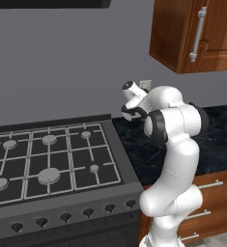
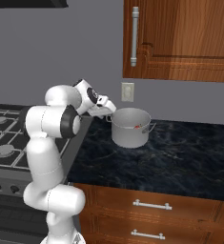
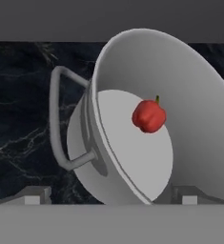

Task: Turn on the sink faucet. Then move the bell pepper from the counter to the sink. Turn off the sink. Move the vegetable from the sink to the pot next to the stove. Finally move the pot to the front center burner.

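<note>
The tool [image 2: 109,108] hangs at the near rim of the pot [image 2: 131,128], its jaws spread wide with the rim wall running between the two tips in the hand view; nothing is gripped, and whether a tip touches the metal I cannot tell. The pot [image 3: 180,95] stands on the dark marble tabletop [image 2: 180,157], just right of the stove [image 1: 52,159], directly ahead of the tool. Its looped handle [image 3: 58,124] sticks out on the tool's left side in the hand view, beyond the tips. The red pepper [image 3: 149,116] lies on the pot's floor, beyond the tips and a little right of their midline, clear of the wall. In the right base view the pepper [image 2: 137,127] shows as a red speck just above the near rim.
</note>
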You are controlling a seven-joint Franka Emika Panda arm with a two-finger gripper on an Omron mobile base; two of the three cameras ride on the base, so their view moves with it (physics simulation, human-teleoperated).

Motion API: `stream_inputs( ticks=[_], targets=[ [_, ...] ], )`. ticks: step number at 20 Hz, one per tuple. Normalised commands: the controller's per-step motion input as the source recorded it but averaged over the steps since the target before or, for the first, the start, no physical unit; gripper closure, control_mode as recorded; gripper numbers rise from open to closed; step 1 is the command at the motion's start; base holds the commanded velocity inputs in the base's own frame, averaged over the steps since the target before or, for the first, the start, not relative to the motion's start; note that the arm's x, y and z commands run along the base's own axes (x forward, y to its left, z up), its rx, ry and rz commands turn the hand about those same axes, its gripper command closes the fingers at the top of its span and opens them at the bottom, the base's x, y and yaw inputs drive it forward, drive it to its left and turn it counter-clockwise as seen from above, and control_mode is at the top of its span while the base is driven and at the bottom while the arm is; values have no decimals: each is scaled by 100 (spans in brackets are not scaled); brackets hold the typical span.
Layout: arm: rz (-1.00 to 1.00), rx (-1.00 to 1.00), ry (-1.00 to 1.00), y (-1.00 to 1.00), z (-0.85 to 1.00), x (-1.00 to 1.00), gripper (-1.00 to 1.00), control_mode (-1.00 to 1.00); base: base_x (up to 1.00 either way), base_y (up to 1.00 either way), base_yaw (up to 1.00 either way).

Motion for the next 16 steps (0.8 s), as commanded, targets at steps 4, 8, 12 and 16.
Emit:
stream_inputs(
  ticks=[4,8,12,16],
  targets=[
    [4,-1,0,2,-1,26,-100,-100,0,0,0],
    [2,-3,3,4,-6,20,-100,-100,0,0,0],
    [0,-3,3,1,-14,12,-100,-100,0,0,0],
    [0,-2,4,0,-18,4,-100,-100,0,0,0]
  ],
)
